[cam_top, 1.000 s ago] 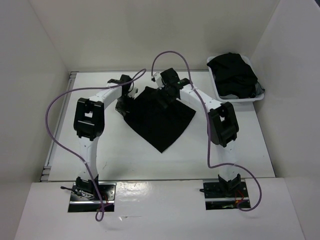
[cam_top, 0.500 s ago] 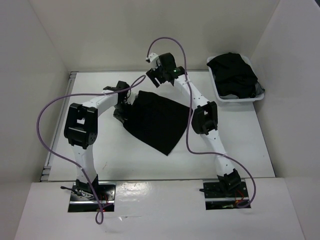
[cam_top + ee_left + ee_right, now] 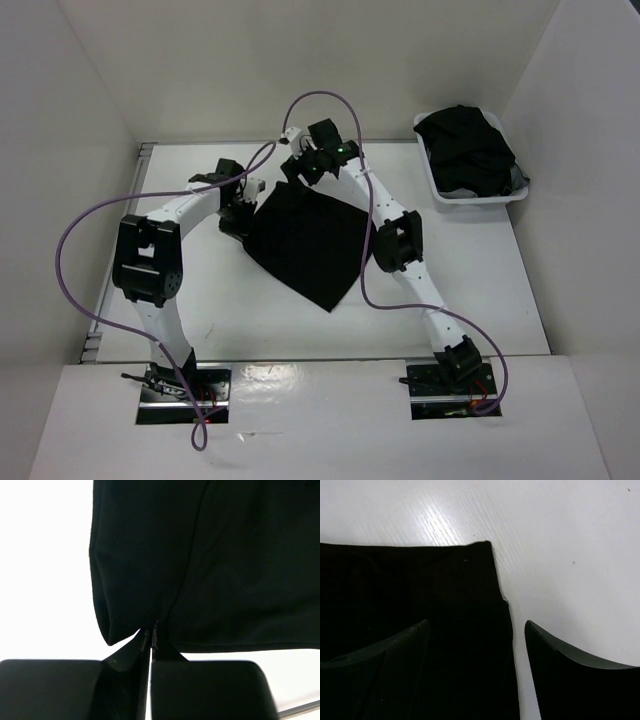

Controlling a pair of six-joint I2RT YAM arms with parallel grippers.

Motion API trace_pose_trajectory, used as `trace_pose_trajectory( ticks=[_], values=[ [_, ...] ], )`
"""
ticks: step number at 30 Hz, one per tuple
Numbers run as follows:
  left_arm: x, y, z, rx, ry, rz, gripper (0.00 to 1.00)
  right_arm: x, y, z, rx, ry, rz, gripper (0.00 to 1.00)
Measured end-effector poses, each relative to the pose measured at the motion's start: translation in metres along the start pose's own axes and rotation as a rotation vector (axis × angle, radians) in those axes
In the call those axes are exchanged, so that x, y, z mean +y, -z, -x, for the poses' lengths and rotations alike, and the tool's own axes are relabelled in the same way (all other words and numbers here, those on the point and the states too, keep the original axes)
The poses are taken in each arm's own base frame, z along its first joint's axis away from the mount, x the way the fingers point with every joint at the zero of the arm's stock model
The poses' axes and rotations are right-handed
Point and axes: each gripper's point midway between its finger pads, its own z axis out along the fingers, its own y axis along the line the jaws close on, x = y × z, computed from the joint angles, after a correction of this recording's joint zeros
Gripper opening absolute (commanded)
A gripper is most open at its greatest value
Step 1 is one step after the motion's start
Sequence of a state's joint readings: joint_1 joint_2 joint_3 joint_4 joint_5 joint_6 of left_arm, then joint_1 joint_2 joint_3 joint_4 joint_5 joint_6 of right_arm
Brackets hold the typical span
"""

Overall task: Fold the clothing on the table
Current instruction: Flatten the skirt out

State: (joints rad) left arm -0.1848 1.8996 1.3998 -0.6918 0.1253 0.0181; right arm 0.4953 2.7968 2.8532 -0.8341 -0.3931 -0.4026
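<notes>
The clothing (image 3: 308,240) was clamped by the left gripper (image 3: 150,636) near its left corner; the right gripper (image 3: 476,625) was held apart above its far corner.

Left arm (image 3: 150,262): stood up from its base, elbow high and well left of the clothing (image 3: 305,240), forearm angled in toward the garment's left corner.

Left gripper (image 3: 150,636): jaws pressed together, with a fold of the clothing's edge pinched between the tips.

Right arm (image 3: 400,245): stretched long along the clothing's right side, wrist out past its far edge.

Right gripper (image 3: 476,627): pointed down at the clothing's far corner with jaws standing apart. One jaw was over the cloth, the other over bare desk (image 3: 570,530) just beside the clothing's edge.
</notes>
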Motion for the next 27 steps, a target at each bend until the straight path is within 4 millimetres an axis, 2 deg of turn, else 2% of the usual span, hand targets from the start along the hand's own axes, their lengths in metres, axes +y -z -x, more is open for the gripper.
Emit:
trace_pose_trajectory(
  ticks=[5, 11, 14, 15, 17, 18, 19, 27],
  values=[
    [-0.003, -0.002, -0.002, -0.003, -0.001, -0.014, 0.0, 0.015, -0.01, 0.002, -0.018, 0.015, 0.05, 0.81],
    [-0.005, 0.003, -0.005, -0.01, -0.003, -0.022, 0.0, 0.022, -0.034, -0.019, 0.011, 0.011, 0.073, 0.76],
    [-0.006, 0.007, -0.004, -0.021, -0.005, -0.02, 0.0, 0.021, -0.042, -0.028, 0.025, 0.014, 0.059, 0.62],
    [-0.006, 0.008, -0.005, -0.022, -0.006, -0.02, 0.0, 0.019, -0.042, -0.027, 0.023, 0.016, 0.05, 0.46],
    [-0.006, 0.008, -0.006, -0.021, -0.005, -0.021, 0.0, 0.016, -0.042, -0.026, 0.021, 0.025, 0.033, 0.26],
    [-0.006, 0.007, -0.007, -0.018, -0.005, -0.021, 0.0, 0.014, -0.042, -0.025, 0.019, 0.022, 0.022, 0.08],
    [-0.006, 0.007, -0.008, -0.016, -0.005, -0.021, 0.0, 0.012, -0.041, -0.025, 0.018, 0.024, 0.012, 0.01],
    [-0.006, 0.006, -0.01, -0.011, -0.008, -0.021, 0.0, 0.001, -0.036, -0.03, 0.057, -0.011, -0.076, 0.0]
  ],
)
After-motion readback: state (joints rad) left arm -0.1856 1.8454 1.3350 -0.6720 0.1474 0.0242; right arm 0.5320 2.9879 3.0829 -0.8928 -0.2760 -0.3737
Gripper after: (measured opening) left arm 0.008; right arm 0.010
